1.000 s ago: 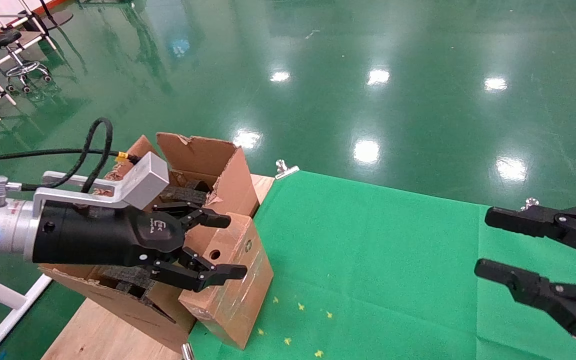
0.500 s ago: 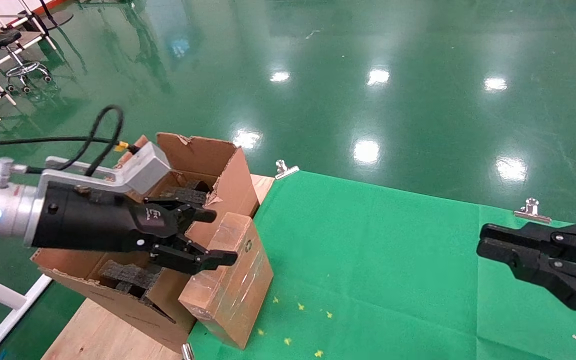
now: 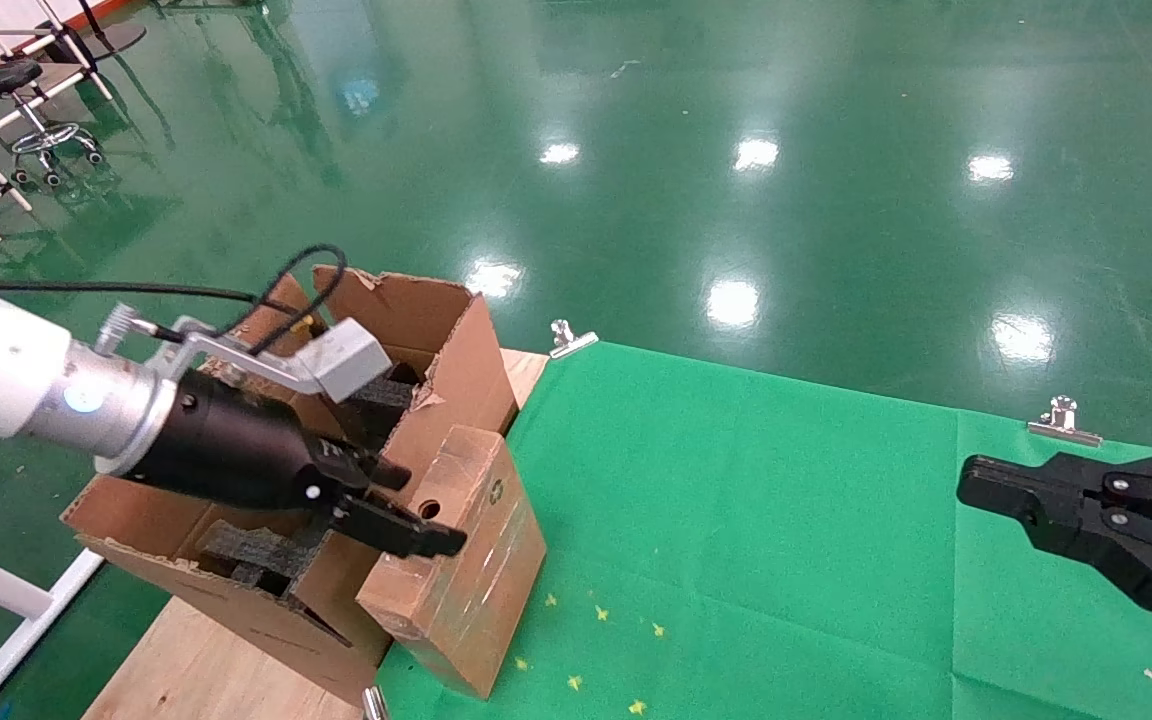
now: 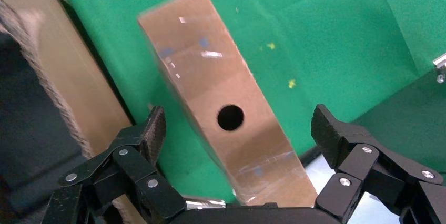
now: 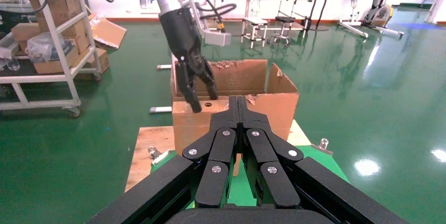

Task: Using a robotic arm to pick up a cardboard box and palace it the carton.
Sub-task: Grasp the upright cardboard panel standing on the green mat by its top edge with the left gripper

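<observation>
- Jaws of the left gripper [image 4: 234, 129] stand released, spread on either side of the cardboard box [image 3: 456, 560] at its round hole [image 4: 230, 117], not touching it.
- The cardboard box stands upright beside the carton [image 3: 236, 590], on the green cloth [image 3: 736, 520] at the desk [image 3: 196, 670] edge.
- The right gripper [image 5: 237, 109] idles well apart to the right, jaws clenched on nothing.
</observation>
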Action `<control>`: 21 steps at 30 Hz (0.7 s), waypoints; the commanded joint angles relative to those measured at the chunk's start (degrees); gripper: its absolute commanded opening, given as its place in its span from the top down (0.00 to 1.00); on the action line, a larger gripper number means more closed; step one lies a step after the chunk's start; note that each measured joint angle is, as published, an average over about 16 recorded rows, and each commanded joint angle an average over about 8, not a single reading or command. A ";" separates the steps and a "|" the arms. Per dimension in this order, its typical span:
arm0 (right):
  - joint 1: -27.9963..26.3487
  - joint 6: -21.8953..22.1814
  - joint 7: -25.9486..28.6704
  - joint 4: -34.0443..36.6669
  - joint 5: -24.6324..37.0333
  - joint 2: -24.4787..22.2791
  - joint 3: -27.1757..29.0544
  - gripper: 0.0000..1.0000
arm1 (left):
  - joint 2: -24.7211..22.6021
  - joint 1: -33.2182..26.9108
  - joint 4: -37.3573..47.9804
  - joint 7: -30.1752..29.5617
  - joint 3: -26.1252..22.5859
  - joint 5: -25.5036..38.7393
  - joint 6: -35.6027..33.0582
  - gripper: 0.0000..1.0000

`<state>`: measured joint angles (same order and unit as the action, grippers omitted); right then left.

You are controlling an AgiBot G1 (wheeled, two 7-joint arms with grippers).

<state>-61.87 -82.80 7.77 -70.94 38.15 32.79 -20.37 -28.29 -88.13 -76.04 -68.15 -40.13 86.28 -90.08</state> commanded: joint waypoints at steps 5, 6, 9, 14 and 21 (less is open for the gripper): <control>0.00 0.00 0.00 0.00 0.00 0.00 0.00 0.38 | -0.69 -1.56 -0.16 -3.76 -3.89 0.58 0.40 0.00; 0.00 0.00 0.00 0.00 0.00 0.00 0.00 0.25 | -0.76 -1.76 -0.20 -4.26 -4.39 0.66 0.44 0.05; 0.00 0.00 0.00 0.00 0.00 0.00 0.00 0.00 | -0.90 -2.22 -0.28 -5.36 -5.50 0.83 0.55 0.38; 0.01 0.01 0.00 0.01 0.00 0.00 0.00 0.00 | -1.18 -2.79 -0.39 -6.12 -6.74 1.07 0.56 0.96; 0.02 0.01 0.00 0.02 -0.01 -0.01 0.01 0.00 | -1.21 -2.86 -0.42 -6.16 -6.81 1.13 0.58 1.00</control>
<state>-61.85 -82.79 7.77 -70.92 38.15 32.79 -20.36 -29.49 -90.96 -76.45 -74.32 -46.93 87.40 -89.50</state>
